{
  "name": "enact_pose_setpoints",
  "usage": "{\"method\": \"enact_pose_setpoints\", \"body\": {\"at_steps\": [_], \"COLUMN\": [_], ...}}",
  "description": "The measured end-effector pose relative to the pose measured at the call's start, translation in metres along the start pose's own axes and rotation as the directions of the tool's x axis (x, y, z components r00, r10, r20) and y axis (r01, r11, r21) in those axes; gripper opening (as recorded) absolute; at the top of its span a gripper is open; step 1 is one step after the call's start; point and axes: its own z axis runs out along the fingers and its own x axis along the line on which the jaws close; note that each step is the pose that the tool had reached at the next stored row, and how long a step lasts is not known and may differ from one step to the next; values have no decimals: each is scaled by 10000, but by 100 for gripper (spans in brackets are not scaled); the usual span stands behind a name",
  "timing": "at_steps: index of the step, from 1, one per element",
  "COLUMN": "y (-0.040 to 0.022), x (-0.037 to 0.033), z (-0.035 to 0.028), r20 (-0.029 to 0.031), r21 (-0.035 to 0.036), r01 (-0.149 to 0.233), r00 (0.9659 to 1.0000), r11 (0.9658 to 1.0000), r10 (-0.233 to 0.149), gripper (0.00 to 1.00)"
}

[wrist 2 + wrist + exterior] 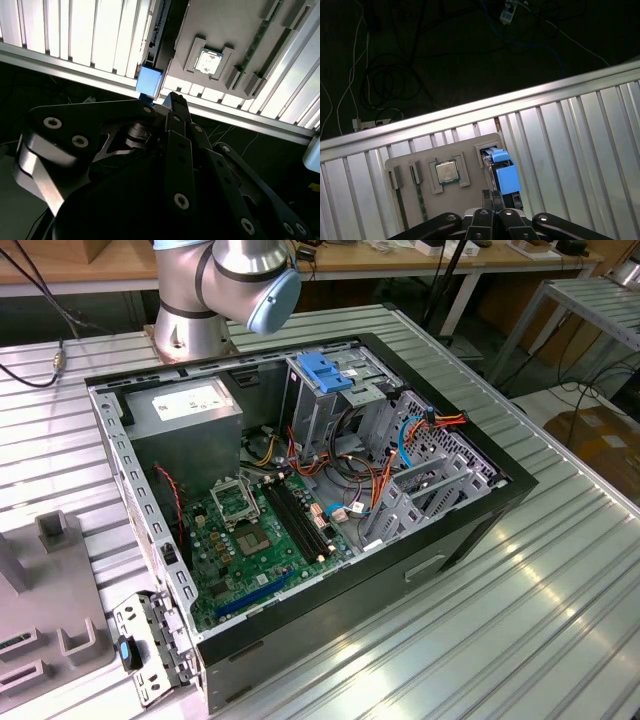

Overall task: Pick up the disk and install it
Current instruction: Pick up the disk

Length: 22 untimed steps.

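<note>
The disk (506, 179) stands on edge in a slot of a grey fixture plate (457, 206); its bright blue carrier and a strip of grey metal show. In the second wrist view the disk (149, 82) is a blue block with a dark thin edge running away from it. My gripper (492, 199) has its two dark fingers pressed together with nothing between them. Its tip (173, 100) lies right beside the blue carrier's near end. I cannot tell whether it touches the carrier. In the exterior view the open computer case (470, 530) lies on the ribbed table, with a tall metal cage (320, 410) inside.
The plate also holds a processor chip (447, 172) and a green memory stick (421, 200). The ribbed table's edge (470, 111) runs close past the plate, with dark floor and cables beyond. The arm's base (195, 330) stands behind the case. Part of the plate (50, 640) lies at the exterior view's left.
</note>
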Motion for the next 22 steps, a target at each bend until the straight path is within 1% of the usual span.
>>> {"method": "enact_pose_setpoints", "body": {"at_steps": [8,10,12,13,14,15,16,17,19,22], "y": [0,5,13,19,25,30,33,37,45,49], "x": [-3,-23,-52,-75,-95,-116,-125,-125,-122,-122], "z": [2,7,13,16,18,23,33,43,55,57], "r20": [-6,-103,-188,-265,-322,-362,-354,-339,-317,-307], "r21": [7,65,151,215,264,326,413,475,516,527], "r01": [1,-1,-2,-4,-4,-3,-1,1,2,2], "r00": [10000,9999,9998,9996,9995,9993,9994,9994,9995,9995], "r11": [10000,10000,9999,9998,9997,9995,9991,9989,9987,9986], "r10": [-1,2,5,10,12,15,16,15,14,14], "gripper": [11,11,11,11,11,11,11,11,11,11]}}
